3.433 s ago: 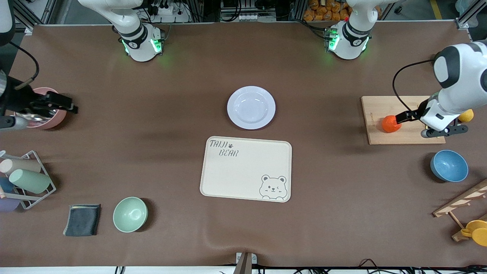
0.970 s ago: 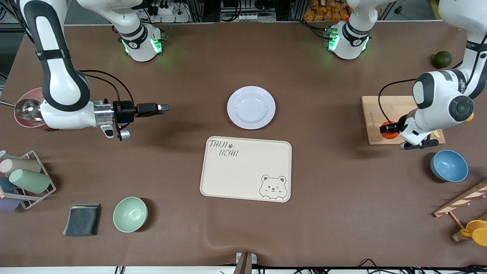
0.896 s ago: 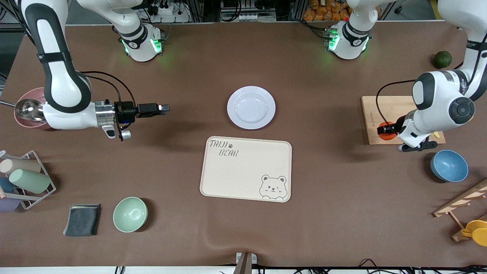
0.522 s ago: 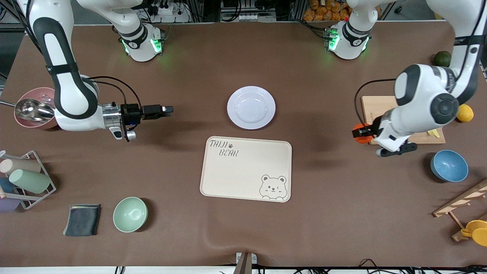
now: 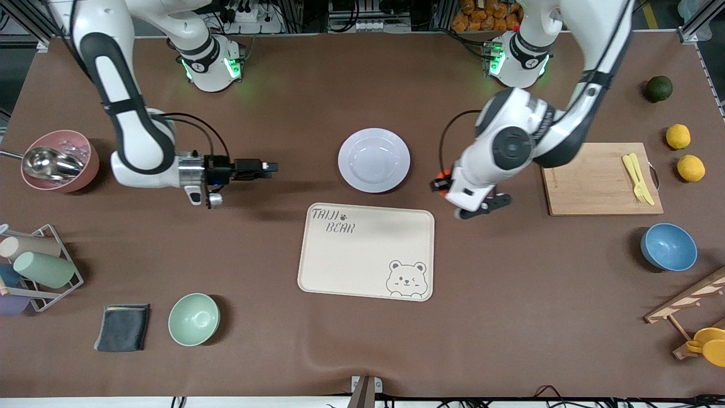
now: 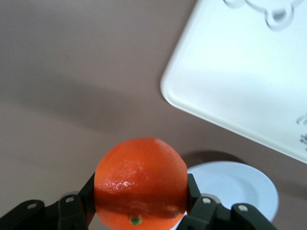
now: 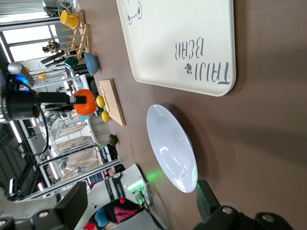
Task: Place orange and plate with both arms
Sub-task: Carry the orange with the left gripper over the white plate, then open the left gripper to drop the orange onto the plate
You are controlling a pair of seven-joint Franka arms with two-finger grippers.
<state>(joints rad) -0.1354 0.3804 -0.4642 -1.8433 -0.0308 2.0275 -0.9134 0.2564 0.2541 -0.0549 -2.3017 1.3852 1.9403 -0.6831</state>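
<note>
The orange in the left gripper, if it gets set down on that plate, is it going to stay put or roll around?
The orange is round and glossy, so it will likely roll a little. The plate is shallow with a raised rim, which probably catches it. The left gripper pinches only its sides, so release low.

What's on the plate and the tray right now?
Nothing on either: the plate and tray are bare. The orange is held in the left gripper, over bare table beside the plate.

Brown matte counter (image 5: 510,317), round pale lavender-white plate (image 5: 374,160) centre, rectangular cream bear-printed tray (image 5: 366,251) just nearer the front camera, wooden cutting board (image 5: 595,179) toward left arm's end.
</note>
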